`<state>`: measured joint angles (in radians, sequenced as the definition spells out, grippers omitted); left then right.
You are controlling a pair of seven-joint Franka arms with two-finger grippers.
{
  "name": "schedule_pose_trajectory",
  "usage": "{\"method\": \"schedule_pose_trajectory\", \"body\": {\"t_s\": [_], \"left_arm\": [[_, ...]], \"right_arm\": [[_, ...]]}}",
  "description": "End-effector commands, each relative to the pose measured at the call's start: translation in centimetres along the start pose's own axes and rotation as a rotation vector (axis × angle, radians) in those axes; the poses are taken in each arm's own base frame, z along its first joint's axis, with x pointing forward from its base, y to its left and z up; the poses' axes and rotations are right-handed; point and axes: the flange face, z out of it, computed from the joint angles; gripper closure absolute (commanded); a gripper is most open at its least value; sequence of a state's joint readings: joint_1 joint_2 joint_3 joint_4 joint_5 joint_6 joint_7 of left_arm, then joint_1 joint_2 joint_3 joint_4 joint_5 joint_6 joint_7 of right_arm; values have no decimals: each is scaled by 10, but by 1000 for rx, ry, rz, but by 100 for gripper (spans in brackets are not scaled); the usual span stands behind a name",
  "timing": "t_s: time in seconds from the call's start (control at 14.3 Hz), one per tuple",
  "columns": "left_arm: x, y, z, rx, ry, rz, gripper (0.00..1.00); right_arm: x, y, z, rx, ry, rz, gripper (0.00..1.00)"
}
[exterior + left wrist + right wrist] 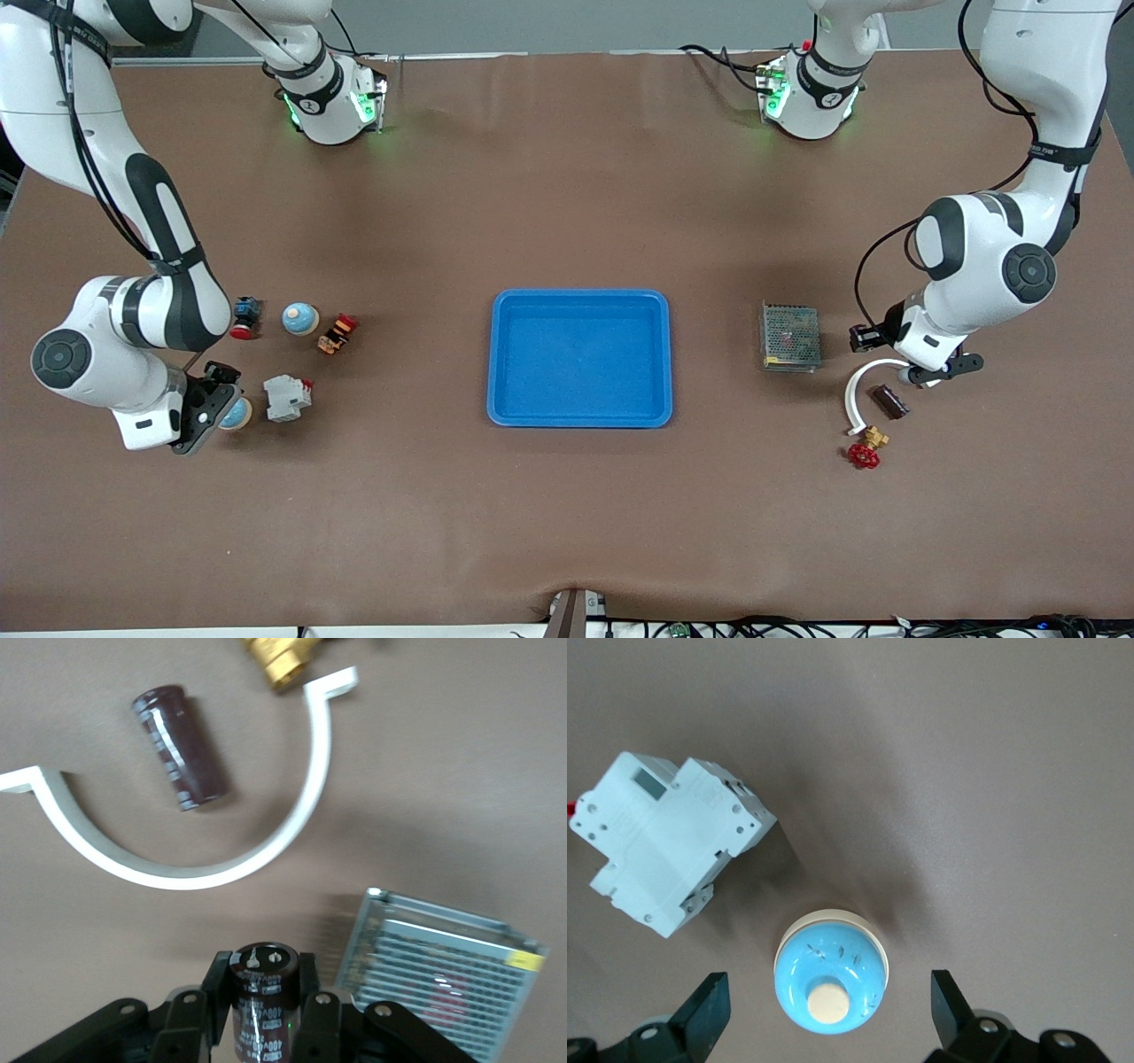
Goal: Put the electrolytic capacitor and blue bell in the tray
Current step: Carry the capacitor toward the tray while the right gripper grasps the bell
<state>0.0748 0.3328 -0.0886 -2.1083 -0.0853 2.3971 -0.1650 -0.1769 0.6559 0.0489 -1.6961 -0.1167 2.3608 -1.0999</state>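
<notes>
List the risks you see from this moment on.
1. The left gripper holds a dark cylindrical electrolytic capacitor by a curved side; it may slip on the way to the bright blue plastic tray.
2. The open right gripper straddles a round blue bell beside a white circuit breaker, which it could nudge.

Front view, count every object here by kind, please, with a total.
Blue tray: 1
Blue bells: 2, one inside the open right gripper
Electrolytic capacitors: 2, one held in the left gripper
White circuit breaker: 1
Red push button: 1
Small orange part: 1
Mesh power supply: 1
White curved bracket: 1
Brass valve: 1
Total: 11
</notes>
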Motion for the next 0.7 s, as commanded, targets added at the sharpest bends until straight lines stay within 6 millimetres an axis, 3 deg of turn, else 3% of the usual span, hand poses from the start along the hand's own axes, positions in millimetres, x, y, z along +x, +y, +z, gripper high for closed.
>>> {"method": "schedule_pose_trajectory", "body": {"t_s": [0.0,0.21,0.42,0.63], "left_arm": [[1,32,-19,-23,-6,-25,100],[-5,79,-19,-48,-13,-108,100],[-13,145,-23,-69,-5,-188,100],[-23,202,-13,-80,-18,-291,100]], "right_arm": [[-6,6,9,-3,8,-23,0],[-6,6,18,-7,12,-31,0],[-9,7,26,-5,14,-31,0],[-9,5,36,8,16,-26,0]]}}
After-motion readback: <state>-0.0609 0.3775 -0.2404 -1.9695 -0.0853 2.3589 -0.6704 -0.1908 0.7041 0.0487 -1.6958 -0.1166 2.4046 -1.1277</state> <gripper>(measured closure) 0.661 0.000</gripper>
